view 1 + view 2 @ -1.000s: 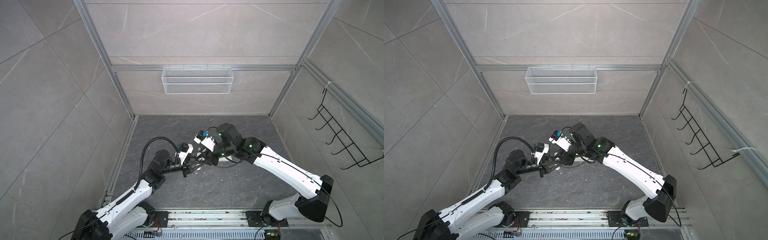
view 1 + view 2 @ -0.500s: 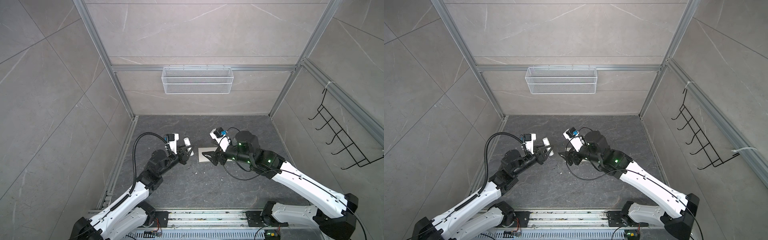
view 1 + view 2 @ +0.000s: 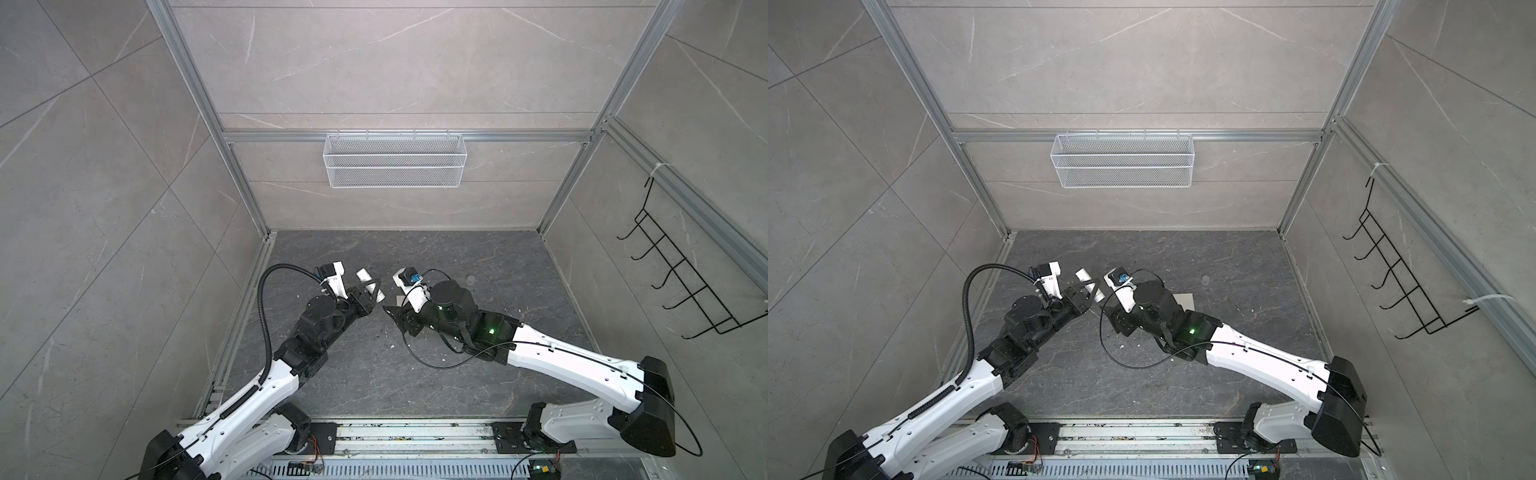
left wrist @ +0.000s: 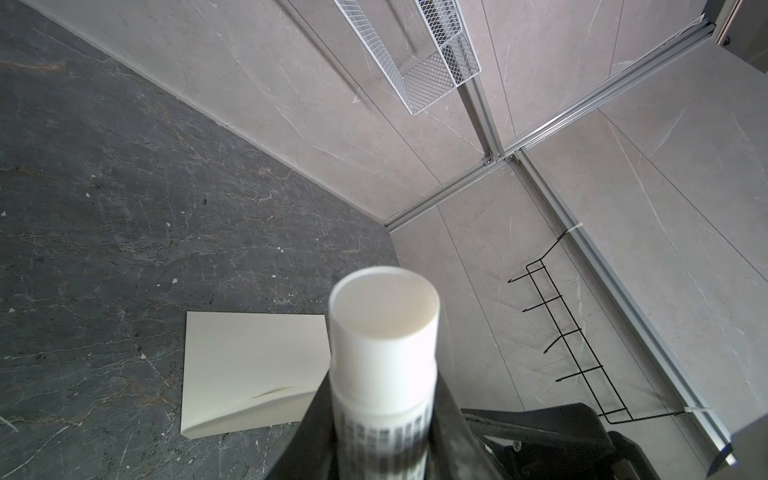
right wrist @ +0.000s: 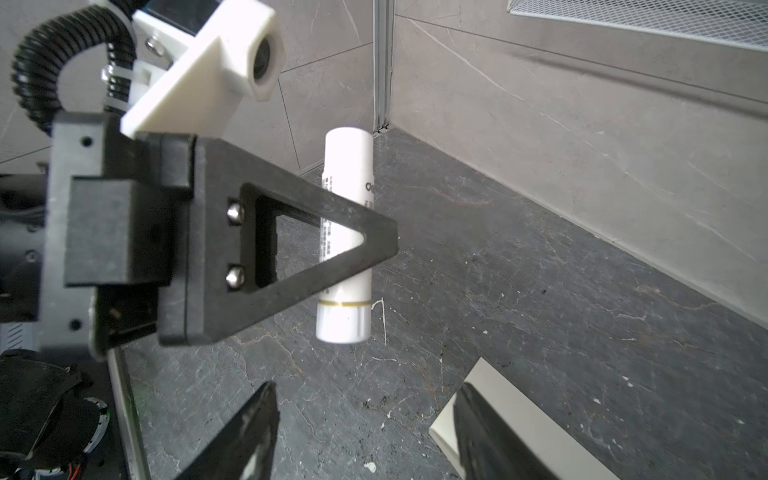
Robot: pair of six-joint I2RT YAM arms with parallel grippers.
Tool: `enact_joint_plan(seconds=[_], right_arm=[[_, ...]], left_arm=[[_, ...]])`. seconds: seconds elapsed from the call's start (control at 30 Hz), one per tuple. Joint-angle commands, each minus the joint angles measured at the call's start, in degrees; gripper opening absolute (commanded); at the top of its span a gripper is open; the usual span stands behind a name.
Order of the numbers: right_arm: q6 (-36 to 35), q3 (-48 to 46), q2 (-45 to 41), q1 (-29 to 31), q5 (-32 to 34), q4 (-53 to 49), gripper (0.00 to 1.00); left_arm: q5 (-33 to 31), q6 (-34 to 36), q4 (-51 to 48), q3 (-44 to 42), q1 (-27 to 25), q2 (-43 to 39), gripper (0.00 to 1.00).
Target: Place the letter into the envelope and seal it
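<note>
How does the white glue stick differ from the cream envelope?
The white cylindrical glue stick tube is round and held off the dark stone table by the left claw; the cream paper envelope is flat and lies on it. The tube carries print and a gold band; the envelope shows one small dark mark. Both are pale.

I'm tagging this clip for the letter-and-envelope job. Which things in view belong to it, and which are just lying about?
Belong to the job:
envelope, lying on the table
glue stick, gripped by the left end effector
(No letter in sight.)

Just there:
wire basket
black hook rack
small pale object, too small to identify
</note>
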Motion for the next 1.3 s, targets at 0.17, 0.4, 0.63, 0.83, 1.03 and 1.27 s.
enact_joint_plan(seconds=[0.17, 0.4, 0.63, 0.83, 1.03, 1.27], right_arm=[[2.2, 2.8, 4.7, 0.9, 2.6, 4.5, 0.62], [2.7, 3.5, 6.4, 0.9, 3.1, 5.8, 0.52], [3.0, 4.6, 8.2, 0.9, 2.9, 5.9, 0.43], [3.4, 5.0, 9.2, 0.9, 3.3, 6.4, 0.36], [3.8, 5.4, 9.7, 0.9, 3.5, 6.9, 0.27], [3.5, 5.2, 8.7, 0.8, 3.0, 7.0, 0.13]], left_arm=[[-1.2, -1.3, 1.4, 2.6, -0.3, -0.2, 0.0], [-1.0, -1.4, 1.4, 2.5, -0.3, -0.2, 0.0], [-0.8, -1.2, 2.2, 2.2, -0.3, -0.3, 0.0], [-0.7, -1.4, 2.5, 2.1, -0.3, -0.5, 0.0], [0.0, -1.5, 2.5, 2.0, -0.3, -0.3, 0.0], [1.7, -0.4, 3.6, 1.3, -0.3, -0.1, 0.0]])
